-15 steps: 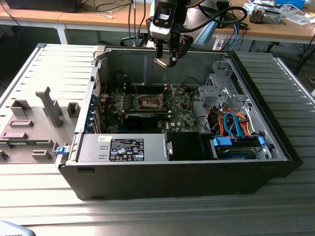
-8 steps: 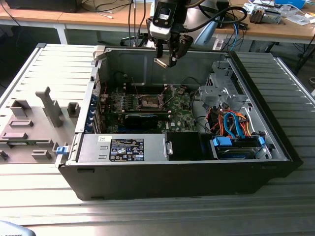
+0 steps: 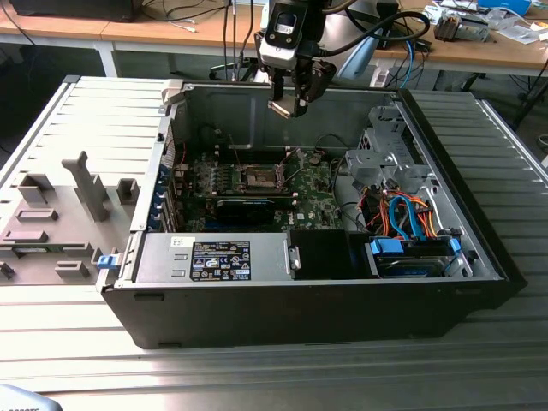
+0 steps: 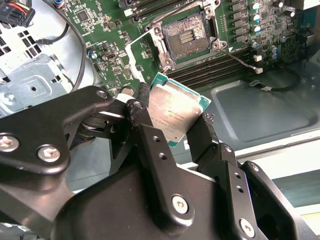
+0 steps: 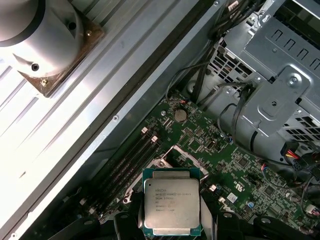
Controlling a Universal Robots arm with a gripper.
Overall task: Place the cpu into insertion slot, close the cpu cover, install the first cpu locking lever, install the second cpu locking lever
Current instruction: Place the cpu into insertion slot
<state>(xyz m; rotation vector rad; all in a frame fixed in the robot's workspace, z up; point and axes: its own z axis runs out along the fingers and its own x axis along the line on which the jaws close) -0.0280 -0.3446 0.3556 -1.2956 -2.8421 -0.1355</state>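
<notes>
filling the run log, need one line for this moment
gripper: shut on cpu | cpu: held in air, not seated | insertion slot: empty

Findings: the cpu [image 5: 172,207] has a smooth, dull silvery metal top with a green board edge. The insertion slot [image 4: 187,36] has a shiny metal rim and a dark matt centre. The circuit board [image 4: 105,30] is glossy green. The gripper [image 4: 172,120] is matt black with bright metal screws. The case wall [image 3: 231,111] is bare grey sheet metal. The table [image 3: 257,377] is ribbed satin metal.
</notes>
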